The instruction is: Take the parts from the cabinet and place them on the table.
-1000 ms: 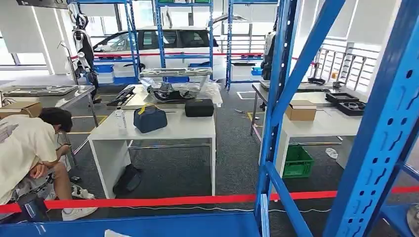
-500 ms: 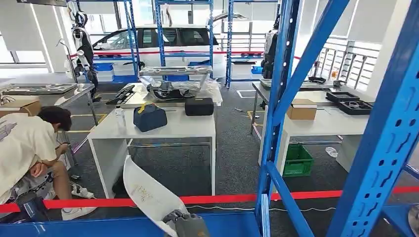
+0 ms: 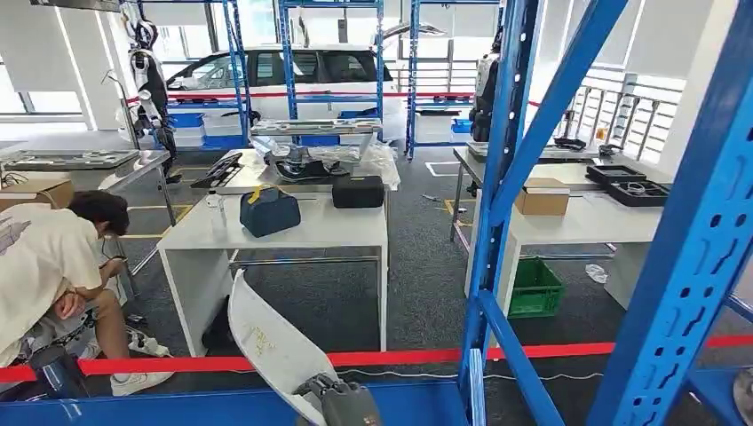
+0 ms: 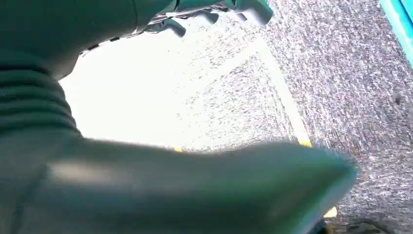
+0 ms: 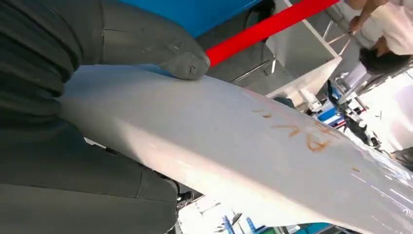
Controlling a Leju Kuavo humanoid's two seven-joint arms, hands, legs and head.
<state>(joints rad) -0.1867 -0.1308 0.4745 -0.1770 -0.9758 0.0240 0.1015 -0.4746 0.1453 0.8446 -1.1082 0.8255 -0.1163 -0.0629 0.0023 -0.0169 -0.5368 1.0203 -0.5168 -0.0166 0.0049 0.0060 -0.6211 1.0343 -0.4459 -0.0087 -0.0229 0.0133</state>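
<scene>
Head view: right hand (image 3: 342, 401) up at the bottom edge, just above the blue shelf (image 3: 222, 406), clamped on the lower end of a long white panel (image 3: 271, 342). Panel tilted, running up and left from the hand, faint orange marks on its face, its upper tip in front of the white table (image 3: 302, 232). Blue rack posts (image 3: 506, 177) and diagonal braces close in front on the right. Red tape (image 3: 400, 357) stretched across behind the panel. On the white table: a blue bag (image 3: 269, 211), a black case (image 3: 358, 192), a bottle (image 3: 216, 211). A person (image 3: 49, 266) in a pale shirt crouched at the left. A 2nd table (image 3: 577, 222) at the right with a cardboard box (image 3: 540, 198); a green crate (image 3: 535, 289) on the floor beneath. A white car (image 3: 293, 80) at the back.

Left wrist view: left hand (image 4: 146, 185) blurred and very close, dark fingers (image 4: 214, 14) at the far edge, grey carpet (image 4: 350, 87) beyond. Cannot tell whether apart or together.

Right wrist view: thumb (image 5: 160, 51) pressed on the panel's (image 5: 234, 151) white face, the rest of the hand wrapped under it. Orange scribble near the far end. Red tape (image 5: 263, 29) and a white table leg (image 5: 302, 58) behind.
</scene>
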